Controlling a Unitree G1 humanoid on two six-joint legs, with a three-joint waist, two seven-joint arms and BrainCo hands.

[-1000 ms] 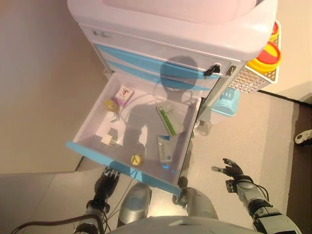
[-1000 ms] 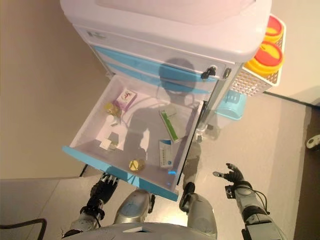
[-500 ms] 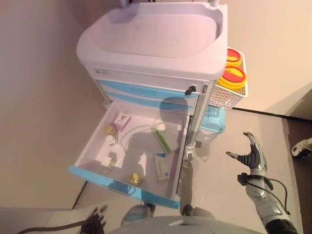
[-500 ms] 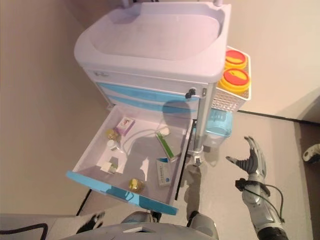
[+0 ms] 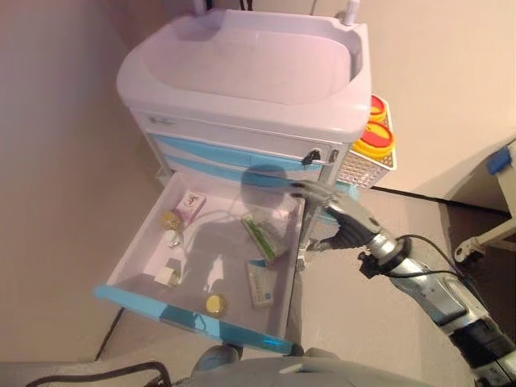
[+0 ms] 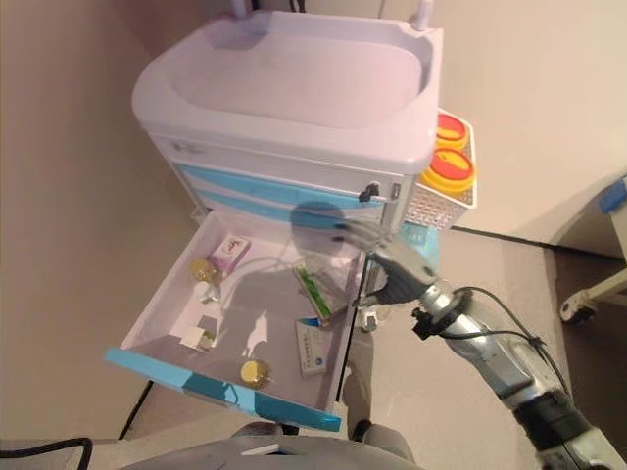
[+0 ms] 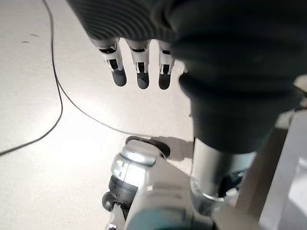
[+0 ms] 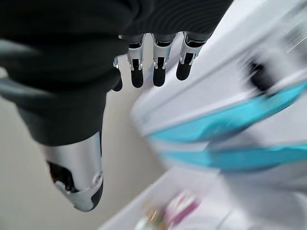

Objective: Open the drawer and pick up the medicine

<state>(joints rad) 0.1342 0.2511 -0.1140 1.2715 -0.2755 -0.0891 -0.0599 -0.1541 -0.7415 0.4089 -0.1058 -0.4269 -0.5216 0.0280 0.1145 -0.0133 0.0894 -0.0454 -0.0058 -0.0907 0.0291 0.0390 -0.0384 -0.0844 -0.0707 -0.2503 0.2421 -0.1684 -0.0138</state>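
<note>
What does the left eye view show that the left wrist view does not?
Only the left eye view shows the white cart's open blue-fronted drawer, the green-and-white medicine box, the round yellow-capped bottle and the right hand over the drawer's right edge. Only the left wrist view shows the left hand, open above bare floor. Both share the floor.

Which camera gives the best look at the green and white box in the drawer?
Right eye view: the green and white box lies unobstructed. Left eye view shows it too, farther from the right hand. Wrist views miss it.
</note>
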